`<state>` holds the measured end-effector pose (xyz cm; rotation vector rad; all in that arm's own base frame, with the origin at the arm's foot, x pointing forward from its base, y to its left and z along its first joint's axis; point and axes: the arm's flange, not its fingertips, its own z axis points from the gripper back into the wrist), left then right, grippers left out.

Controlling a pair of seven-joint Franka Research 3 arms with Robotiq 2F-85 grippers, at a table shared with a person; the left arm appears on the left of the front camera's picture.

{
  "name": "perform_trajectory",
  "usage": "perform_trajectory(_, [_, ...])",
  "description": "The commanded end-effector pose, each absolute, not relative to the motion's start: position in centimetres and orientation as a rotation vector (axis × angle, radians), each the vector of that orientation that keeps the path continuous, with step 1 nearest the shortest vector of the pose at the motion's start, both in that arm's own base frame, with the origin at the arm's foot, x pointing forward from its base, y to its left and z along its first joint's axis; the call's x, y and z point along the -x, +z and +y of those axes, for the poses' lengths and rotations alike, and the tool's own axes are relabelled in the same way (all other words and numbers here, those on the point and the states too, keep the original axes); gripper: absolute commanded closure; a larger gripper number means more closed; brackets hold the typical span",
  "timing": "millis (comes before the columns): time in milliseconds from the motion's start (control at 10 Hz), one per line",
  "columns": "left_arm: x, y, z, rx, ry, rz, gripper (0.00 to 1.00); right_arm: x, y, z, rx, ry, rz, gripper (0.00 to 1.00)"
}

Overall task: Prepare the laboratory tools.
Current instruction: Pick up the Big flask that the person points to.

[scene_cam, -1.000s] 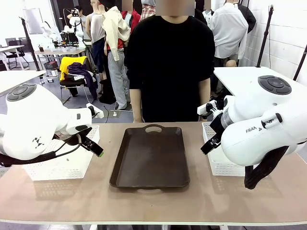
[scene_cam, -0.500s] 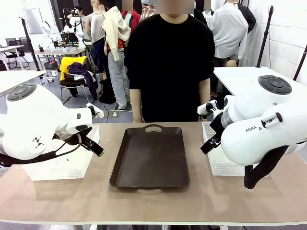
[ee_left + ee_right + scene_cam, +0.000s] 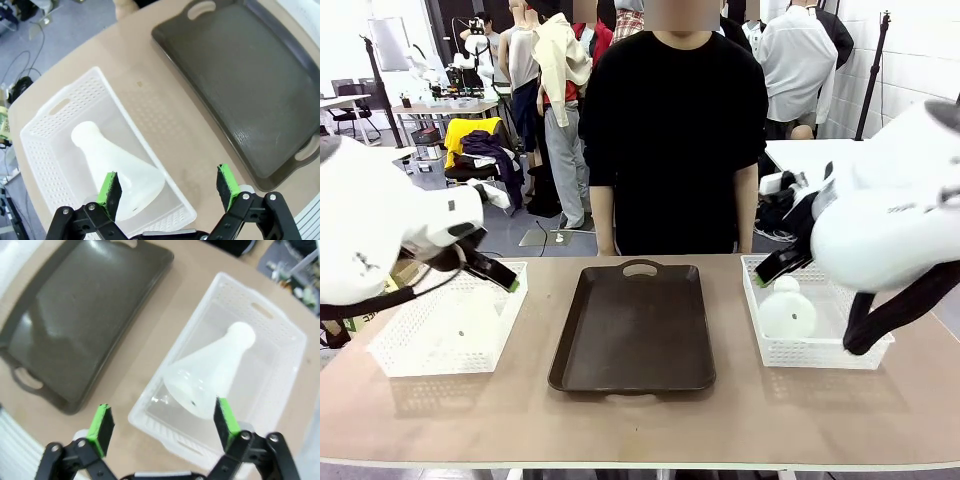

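One milky-white conical flask (image 3: 117,160) lies on its side in the left white mesh basket (image 3: 52,107). My left gripper (image 3: 167,187) hovers open above the basket's near end, and the front view shows it (image 3: 498,272) over that basket (image 3: 390,355). A second flask (image 3: 210,372) lies in the right basket (image 3: 280,330), its neck pointing away from my right gripper (image 3: 162,422), which hangs open above the basket's edge. In the front view this flask (image 3: 787,312) sits below the right gripper (image 3: 770,270). Neither gripper touches a flask.
A dark brown handled tray (image 3: 635,325) lies bare in the middle of the table between the two baskets, also visible as the tray (image 3: 240,85) and the tray (image 3: 75,325). A person in black (image 3: 675,130) stands at the far edge, behind the tray.
Both arms have lifted and swung outward. The right arm's rise has uncovered the flask in the right basket. Both grippers stay open.
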<state>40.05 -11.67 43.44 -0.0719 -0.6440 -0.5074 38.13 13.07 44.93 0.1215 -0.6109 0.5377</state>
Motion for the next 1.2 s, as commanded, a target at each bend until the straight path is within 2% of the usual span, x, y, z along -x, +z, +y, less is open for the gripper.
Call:
perform_trajectory(0, [-39.4,46.4,-7.3,0.19,-0.472,-0.636,0.0,-36.1,47.1,9.1,-0.243,0.587,-0.547,0.0])
perform_trajectory(100, [-39.2,47.5,-5.2,0.236,-0.446,-0.663,0.0,-35.7,47.8,7.1,-0.322,0.566,-0.554,0.0])
perform_trajectory(300, [-38.1,48.5,-2.1,0.351,-0.505,-0.596,0.0,-34.7,48.4,3.8,-0.471,0.548,-0.56,0.0])
perform_trajectory(500, [-37.0,48.8,-0.3,0.435,-0.532,-0.608,0.0,-34.0,48.5,1.7,-0.588,0.554,-0.569,0.0])
perform_trajectory(1100, [-35.4,49.5,0.3,0.467,-0.574,-0.605,0.0,-34.6,48.2,1.1,-0.668,0.567,-0.574,0.0])
